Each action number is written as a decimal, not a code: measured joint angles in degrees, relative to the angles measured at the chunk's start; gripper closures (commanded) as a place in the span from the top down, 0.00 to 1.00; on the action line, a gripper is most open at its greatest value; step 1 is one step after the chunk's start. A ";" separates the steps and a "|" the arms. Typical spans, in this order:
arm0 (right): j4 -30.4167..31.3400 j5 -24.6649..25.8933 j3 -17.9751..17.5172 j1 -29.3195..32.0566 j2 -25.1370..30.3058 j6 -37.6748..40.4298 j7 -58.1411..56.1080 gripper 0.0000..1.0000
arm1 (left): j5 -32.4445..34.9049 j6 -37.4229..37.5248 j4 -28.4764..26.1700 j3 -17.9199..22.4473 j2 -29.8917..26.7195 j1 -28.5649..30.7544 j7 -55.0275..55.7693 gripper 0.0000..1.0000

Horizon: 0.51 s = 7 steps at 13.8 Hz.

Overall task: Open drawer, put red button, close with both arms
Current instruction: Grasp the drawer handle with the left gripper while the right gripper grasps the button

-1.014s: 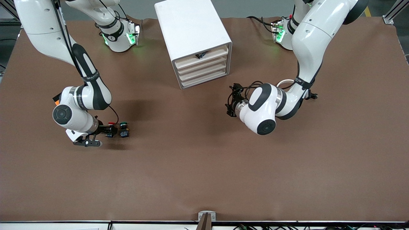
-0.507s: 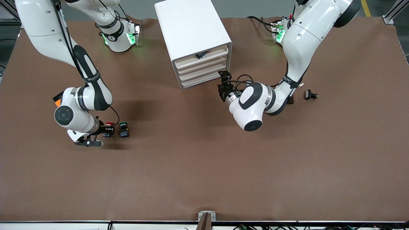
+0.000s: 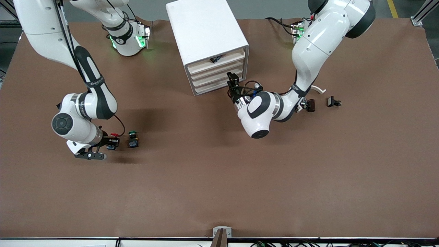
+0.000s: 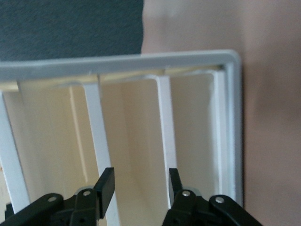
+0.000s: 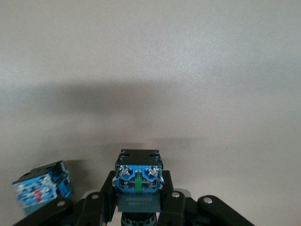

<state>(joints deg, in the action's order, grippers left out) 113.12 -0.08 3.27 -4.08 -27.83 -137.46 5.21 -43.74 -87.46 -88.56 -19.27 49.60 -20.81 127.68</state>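
Front view | right claw (image 3: 110,141) pinching red button (image 3: 111,134) (no legible label) | left claw (image 3: 232,78) spread at drawers (image 3: 217,72)

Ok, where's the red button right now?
In the front view, the red button sits in the grip of the right gripper, toward the right arm's end of the table, beside the green button.

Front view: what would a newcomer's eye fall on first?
The white drawer cabinet stands between the arm bases, with the left end effector open at its front. Toward the right arm's end of the table, the right end effector grips the red button beside a green button.
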 measured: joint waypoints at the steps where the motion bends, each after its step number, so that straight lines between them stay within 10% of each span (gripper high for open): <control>1: -0.20 0.00 -0.02 -0.05 1.22 1.45 0.00 0.23 | -1.52 0.03 0.00 0.03 0.33 -0.07 0.53 0.50; 7: -0.51 0.00 -0.39 -0.95 7.28 8.42 2.02 0.23 | -4.52 3.85 0.55 0.28 0.40 0.29 4.43 0.50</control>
<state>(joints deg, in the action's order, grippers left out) 112.61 -0.08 2.88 -5.03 -20.55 -129.04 7.23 -48.26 -83.61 -88.01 -18.98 50.00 -20.52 132.11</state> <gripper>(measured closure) 0.595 0.498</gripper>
